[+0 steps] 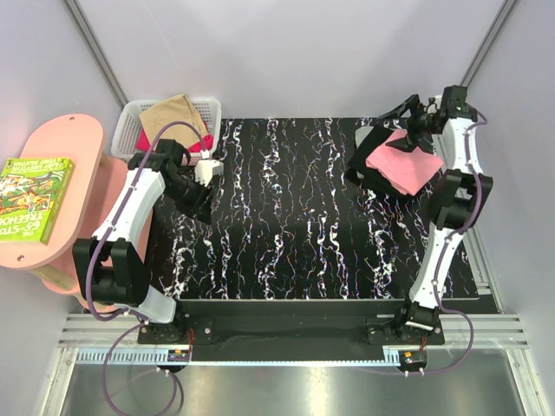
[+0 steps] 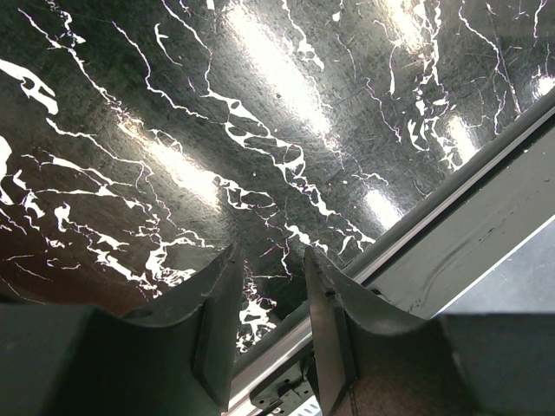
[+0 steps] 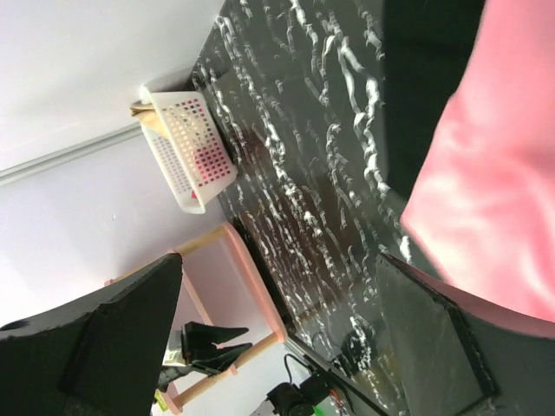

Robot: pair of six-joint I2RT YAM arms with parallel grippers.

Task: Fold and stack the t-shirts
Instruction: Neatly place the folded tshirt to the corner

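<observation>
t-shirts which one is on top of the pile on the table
The salmon pink t-shirt, folded over the black t-shirt; the tan t-shirt lies in the white basket instead.

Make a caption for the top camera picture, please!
Salmon pink t-shirt folded atop the black t-shirt on the marbled table; tan t-shirt waits in the basket.

The right gripper (image 3: 277, 260) sits at 6 o'clock with its jaws spread wide. A salmon pink t-shirt (image 3: 494, 191) fills 3 o'clock, lying over a black t-shirt (image 3: 425, 87) at 1 o'clock on the marbled table (image 3: 295, 156). At 10 o'clock, a white mesh basket (image 3: 186, 130) shows magenta cloth (image 3: 206, 169) through its wall.
</observation>
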